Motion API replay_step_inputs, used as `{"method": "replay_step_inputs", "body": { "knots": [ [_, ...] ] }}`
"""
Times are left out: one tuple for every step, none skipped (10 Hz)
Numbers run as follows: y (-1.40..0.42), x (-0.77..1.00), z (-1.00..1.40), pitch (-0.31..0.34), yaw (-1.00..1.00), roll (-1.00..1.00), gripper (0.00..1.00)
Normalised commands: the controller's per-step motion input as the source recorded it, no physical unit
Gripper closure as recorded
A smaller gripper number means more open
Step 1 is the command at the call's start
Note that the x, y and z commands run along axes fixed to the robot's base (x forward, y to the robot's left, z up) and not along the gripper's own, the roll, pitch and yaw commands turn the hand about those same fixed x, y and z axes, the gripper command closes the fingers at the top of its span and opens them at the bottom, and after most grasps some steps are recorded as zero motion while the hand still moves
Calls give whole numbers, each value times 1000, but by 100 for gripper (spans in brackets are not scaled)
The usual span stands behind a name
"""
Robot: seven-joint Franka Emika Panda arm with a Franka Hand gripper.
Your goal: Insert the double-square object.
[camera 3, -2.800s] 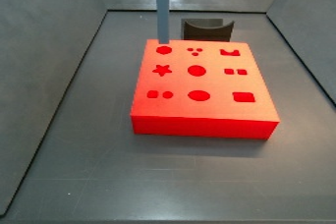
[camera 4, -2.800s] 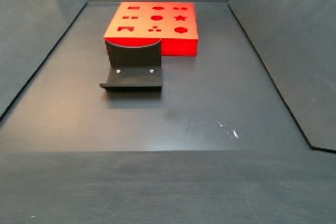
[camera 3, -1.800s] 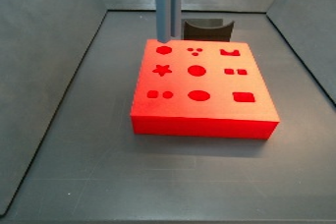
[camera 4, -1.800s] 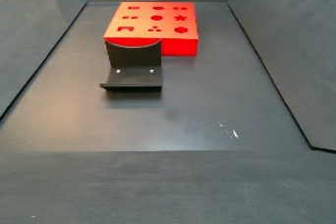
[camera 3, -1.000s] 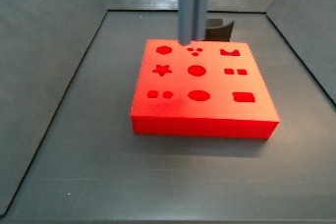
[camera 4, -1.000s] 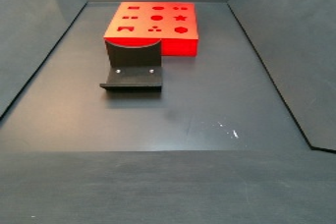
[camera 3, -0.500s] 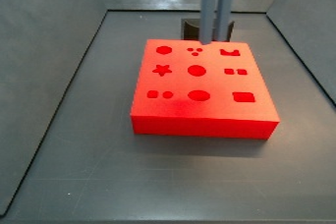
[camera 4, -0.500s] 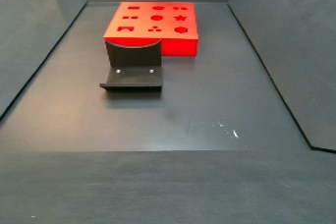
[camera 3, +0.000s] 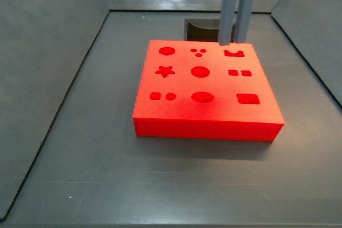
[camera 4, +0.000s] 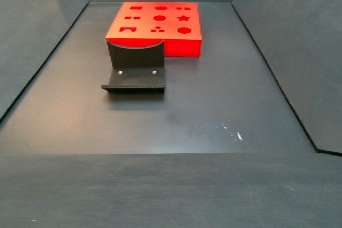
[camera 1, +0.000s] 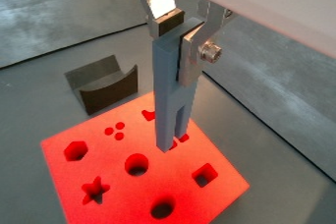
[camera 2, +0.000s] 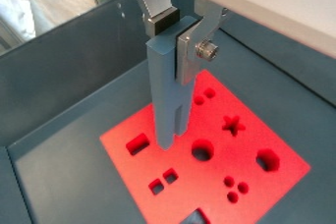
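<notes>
Overhead, gripper point(camera 1: 180, 33) clamping double-square object point(camera 1: 171, 90)

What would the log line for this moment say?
gripper: shut on grey-blue bar | bar: upright, above red block | insertion: not yet done

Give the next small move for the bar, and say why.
Probably shift the pincer toward the double-square cutout before lowering. It holds the double-square object upright, its lower end above the red block, apparently not inside any cutout.
</notes>
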Motion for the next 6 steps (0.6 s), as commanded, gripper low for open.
{"method": "replay_step_inputs", "body": {
  "knots": [
    [106,726,-326,23,-440,0,100],
    [137,514,-343,11,-537,0,100],
    [131,271,-280,39,-537,0,100],
    [66,180,-103,103,-343,0,100],
    [31,437,-40,149,-520,0,100],
    [9,529,-129,44,-580,-83,100]
  ]
}}
